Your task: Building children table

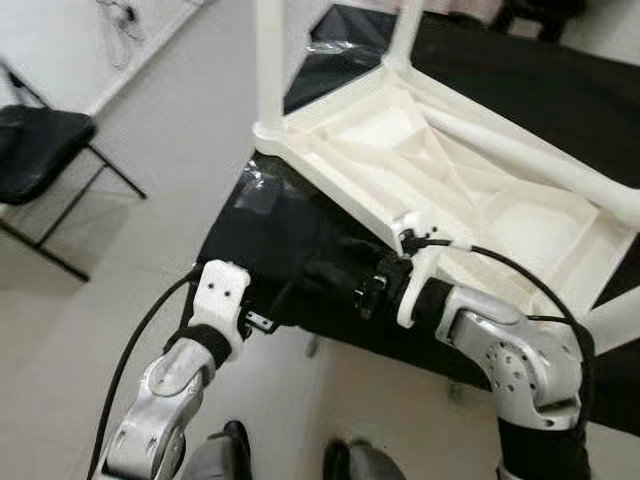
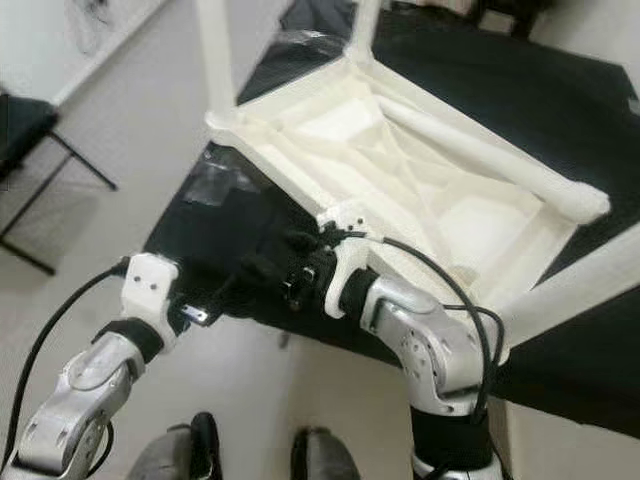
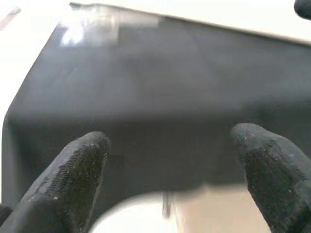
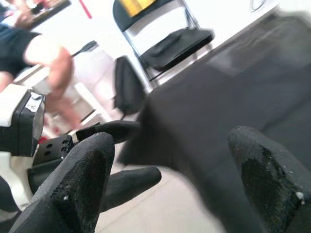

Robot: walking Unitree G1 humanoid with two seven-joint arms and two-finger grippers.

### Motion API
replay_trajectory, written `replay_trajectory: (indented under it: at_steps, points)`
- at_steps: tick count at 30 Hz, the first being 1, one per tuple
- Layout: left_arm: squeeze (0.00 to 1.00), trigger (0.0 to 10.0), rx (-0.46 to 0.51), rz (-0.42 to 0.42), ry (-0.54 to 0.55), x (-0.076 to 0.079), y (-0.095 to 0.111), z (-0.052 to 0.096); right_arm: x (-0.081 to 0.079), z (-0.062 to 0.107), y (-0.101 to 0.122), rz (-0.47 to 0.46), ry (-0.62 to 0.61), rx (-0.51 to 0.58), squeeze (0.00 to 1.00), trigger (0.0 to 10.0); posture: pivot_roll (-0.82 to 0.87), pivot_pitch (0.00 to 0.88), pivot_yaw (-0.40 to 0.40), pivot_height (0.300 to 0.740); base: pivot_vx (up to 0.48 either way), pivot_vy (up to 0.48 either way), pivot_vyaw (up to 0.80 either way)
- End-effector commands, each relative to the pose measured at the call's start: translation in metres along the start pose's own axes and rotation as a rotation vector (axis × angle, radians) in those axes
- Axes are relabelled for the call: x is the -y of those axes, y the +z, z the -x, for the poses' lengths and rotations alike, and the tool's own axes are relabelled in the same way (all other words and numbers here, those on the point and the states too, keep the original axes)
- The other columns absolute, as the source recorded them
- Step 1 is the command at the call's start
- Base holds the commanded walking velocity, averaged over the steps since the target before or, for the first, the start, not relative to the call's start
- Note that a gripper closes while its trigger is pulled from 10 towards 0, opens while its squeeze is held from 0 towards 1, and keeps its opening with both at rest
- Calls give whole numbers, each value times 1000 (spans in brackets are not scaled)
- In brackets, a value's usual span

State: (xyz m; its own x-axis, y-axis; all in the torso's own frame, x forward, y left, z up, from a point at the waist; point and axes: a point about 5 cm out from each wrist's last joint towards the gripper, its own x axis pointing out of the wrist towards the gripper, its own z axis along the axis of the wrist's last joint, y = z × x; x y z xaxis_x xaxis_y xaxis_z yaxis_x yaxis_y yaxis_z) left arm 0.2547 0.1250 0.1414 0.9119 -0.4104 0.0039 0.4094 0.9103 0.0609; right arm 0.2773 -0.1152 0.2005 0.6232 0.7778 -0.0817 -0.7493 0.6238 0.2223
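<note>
Children's table, white plastic, lies upside down on a black-covered work table, its ribbed underside facing up. Two of its legs stand upright at the corners farthest from me, another leg lies loose across the underside, and a further one juts out past the corner on my right. My right gripper sits at the near edge of the upturned table, just below its rim and over the black cover; its two fingers are spread wide with nothing between them. Through that gap I see the black cover's edge, my other arm's fingers, a folding chair and part of a person's arm in the background. My left gripper hovers just off the near corner of the work table, to the left of the upturned table and well apart from it; its fingertips are also wide apart and empty, pointing at the black cover. Farther to the left of the work table, a black folding chair stands on the pale floor, and near a white wall cables lie.
</note>
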Motion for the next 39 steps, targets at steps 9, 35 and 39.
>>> replay_trajectory:
  at_steps: [9,35,39]
  points:
    - [0,10000,-19,-6,-9,3,-3,0,8,1,-3,1,-58,13,0,10000,-27,232,-84,740,-290,0,0]
    - [0,10000,-13,-144,107,-11,-14,3,87,30,-12,93,-701,55,0,10000,-22,242,-75,740,-11,0,-554]
    - [0,10000,-8,-159,86,-7,-15,2,81,10,8,129,-588,156,0,10000,-16,242,-72,740,0,0,0]
